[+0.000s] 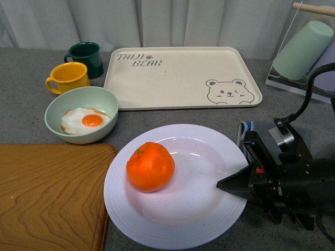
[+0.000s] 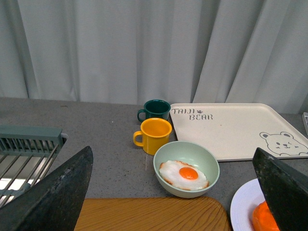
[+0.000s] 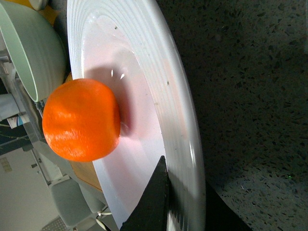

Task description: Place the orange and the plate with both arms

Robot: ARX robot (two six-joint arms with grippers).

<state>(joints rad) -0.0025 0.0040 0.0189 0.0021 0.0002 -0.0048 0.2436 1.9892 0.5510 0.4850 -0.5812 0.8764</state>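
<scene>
Front view: plate rim hides the right jaws' lower finger.

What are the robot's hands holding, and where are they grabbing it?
The right hand pinches the plate by its right-side rim; the orange just sits on it. The left hand is open and empty.

Before me the glossy white ridged plate lies flat; the bright orange sits inside it, toward nine o'clock.
</scene>
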